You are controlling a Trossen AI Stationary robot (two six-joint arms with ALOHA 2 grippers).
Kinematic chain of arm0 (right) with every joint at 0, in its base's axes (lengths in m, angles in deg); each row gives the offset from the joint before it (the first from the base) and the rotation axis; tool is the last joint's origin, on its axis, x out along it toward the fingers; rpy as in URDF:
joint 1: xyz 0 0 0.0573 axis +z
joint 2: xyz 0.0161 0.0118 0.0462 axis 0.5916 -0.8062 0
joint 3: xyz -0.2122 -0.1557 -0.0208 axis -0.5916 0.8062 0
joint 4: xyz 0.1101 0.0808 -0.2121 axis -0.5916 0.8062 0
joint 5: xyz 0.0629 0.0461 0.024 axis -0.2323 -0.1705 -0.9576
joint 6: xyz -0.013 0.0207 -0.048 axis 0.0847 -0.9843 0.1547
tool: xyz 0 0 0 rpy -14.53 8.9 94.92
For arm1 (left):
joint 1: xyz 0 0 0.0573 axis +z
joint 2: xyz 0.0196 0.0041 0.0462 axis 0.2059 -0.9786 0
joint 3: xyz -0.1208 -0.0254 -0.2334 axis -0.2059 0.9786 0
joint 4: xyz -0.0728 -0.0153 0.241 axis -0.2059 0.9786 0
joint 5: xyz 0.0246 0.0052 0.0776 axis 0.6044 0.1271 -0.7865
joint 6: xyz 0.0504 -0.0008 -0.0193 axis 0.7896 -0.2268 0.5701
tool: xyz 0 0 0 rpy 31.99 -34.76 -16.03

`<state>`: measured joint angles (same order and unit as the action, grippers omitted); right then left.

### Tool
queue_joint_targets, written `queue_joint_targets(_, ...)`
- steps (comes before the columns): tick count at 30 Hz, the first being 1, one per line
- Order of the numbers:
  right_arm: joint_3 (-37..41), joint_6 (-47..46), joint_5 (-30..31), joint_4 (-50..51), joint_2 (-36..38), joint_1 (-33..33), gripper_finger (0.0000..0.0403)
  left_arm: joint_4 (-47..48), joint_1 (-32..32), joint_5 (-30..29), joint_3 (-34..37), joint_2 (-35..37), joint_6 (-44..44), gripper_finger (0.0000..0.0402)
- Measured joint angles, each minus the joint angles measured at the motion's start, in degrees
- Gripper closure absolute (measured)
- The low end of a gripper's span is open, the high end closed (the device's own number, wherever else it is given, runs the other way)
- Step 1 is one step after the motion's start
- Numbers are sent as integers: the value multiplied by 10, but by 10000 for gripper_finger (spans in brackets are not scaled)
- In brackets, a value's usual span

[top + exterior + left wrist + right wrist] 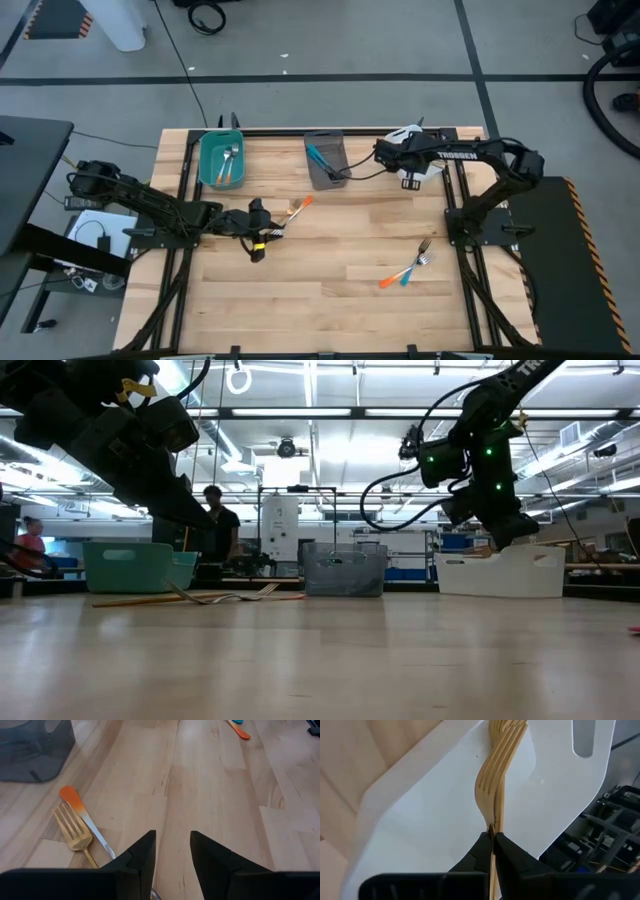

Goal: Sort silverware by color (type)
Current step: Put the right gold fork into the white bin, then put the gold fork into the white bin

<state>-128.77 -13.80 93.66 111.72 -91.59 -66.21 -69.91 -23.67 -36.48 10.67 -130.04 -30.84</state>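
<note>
While my right gripper (493,836) pinches a tan fork (499,765) over the white bin (420,815), my left gripper (172,852) hovers apart beside two forks (75,822) – two more (405,270) wait, so roughly half remains

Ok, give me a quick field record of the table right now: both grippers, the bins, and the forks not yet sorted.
right gripper: shut on golden-tan fork, over white bin
left gripper: open, empty, low over table
near left gripper: gold fork and orange-handled fork
teal bin: holds forks
grey bin: holds blue-handled piece
table's right side: orange fork and blue fork, crossing
</note>
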Motion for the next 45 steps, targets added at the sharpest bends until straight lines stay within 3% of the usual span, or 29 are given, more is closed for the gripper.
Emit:
queue_joint_targets(21,0,26,-89,-93,0,-100,382,-1,1,0,0,0,0,272)
queue_joint_targets(36,0,25,-88,-128,0,-103,293,0,1,0,0,0,-1,272)
queue_joint_targets(45,0,15,-99,-127,37,-80,285,0,1,0,0,0,-1,272)
